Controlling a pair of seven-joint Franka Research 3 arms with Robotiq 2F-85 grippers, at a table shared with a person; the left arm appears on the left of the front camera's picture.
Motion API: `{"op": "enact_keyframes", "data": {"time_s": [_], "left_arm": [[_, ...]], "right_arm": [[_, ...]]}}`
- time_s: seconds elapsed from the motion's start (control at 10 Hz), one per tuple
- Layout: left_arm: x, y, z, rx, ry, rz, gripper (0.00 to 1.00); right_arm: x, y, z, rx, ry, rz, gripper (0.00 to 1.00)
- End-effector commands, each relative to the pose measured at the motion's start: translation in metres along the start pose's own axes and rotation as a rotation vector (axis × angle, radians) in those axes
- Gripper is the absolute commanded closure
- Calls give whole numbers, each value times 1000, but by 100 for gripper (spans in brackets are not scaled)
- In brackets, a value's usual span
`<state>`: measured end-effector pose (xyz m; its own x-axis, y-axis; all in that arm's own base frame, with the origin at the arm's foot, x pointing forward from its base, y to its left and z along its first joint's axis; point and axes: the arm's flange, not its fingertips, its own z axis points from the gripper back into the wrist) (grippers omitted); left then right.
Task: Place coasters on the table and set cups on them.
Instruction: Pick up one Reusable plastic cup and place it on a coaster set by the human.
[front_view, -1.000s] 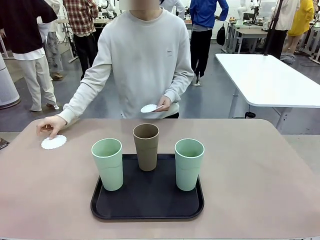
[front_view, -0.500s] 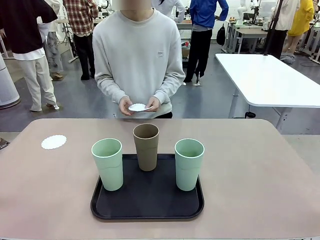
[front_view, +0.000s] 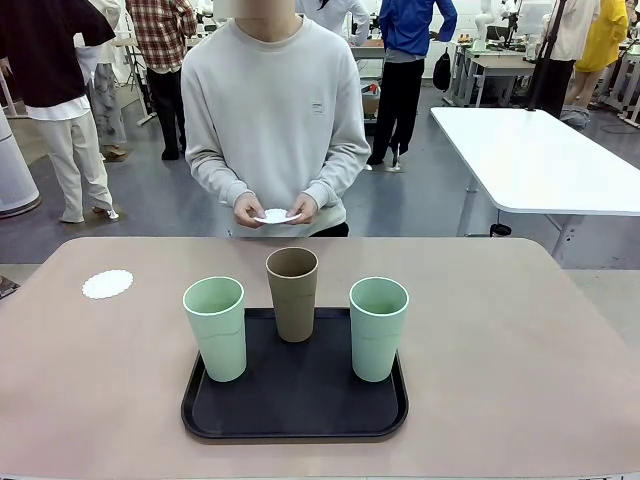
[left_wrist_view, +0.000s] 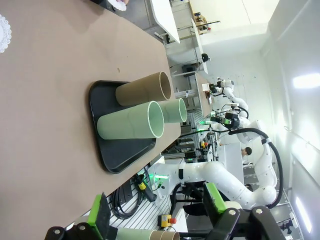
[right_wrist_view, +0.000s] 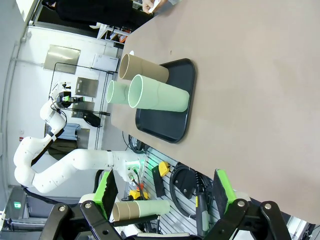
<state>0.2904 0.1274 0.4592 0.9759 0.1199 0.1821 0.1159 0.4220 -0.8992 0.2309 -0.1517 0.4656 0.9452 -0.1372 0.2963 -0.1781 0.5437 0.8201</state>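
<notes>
Two mint cups (front_view: 216, 327) (front_view: 378, 328) and a brown cup (front_view: 292, 293) stand upright on the black tray (front_view: 294, 405) on the table (front_view: 520, 340). One white coaster (front_view: 107, 284) lies flat at the table's far left. The person holds another coaster (front_view: 277, 215) in both hands at waist height beyond the far edge. My left gripper (left_wrist_view: 155, 210) is open and holds nothing, well back from the tray (left_wrist_view: 125, 155) and the cups (left_wrist_view: 131, 121). My right gripper (right_wrist_view: 165, 192) is likewise open and holds nothing, away from the cups (right_wrist_view: 160, 96).
A white rectangular table (front_view: 540, 160) stands at the back right, and other people stand farther off. Bare tabletop lies on both sides of the tray. Spare stacked cups (right_wrist_view: 140, 210) lie below the table's near edge.
The person let go of the coaster at the far left, straightened up, and now holds another coaster in both hands. Cups, tray and grippers have not moved.
</notes>
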Motion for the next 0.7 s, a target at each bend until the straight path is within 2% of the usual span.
{"op": "enact_keyframes", "data": {"time_s": [0.0,0.2,0.3,0.4,0.5,0.6], "left_arm": [[-1,1,3,-18,-5,-5,0],[0,0,0,0,0,0,0],[19,2,-5,83,-18,-148,0],[27,-12,-30,171,147,-469,0],[27,-24,-46,190,220,-621,0],[26,-47,-70,243,347,-834,0]], "right_arm": [[0,-1,0,1,2,-1,0],[0,-1,0,1,2,-1,0],[0,-1,0,1,2,-1,0],[0,-1,0,1,2,-1,0],[0,-1,0,1,2,-1,0],[0,-1,0,1,2,-1,0]]}}
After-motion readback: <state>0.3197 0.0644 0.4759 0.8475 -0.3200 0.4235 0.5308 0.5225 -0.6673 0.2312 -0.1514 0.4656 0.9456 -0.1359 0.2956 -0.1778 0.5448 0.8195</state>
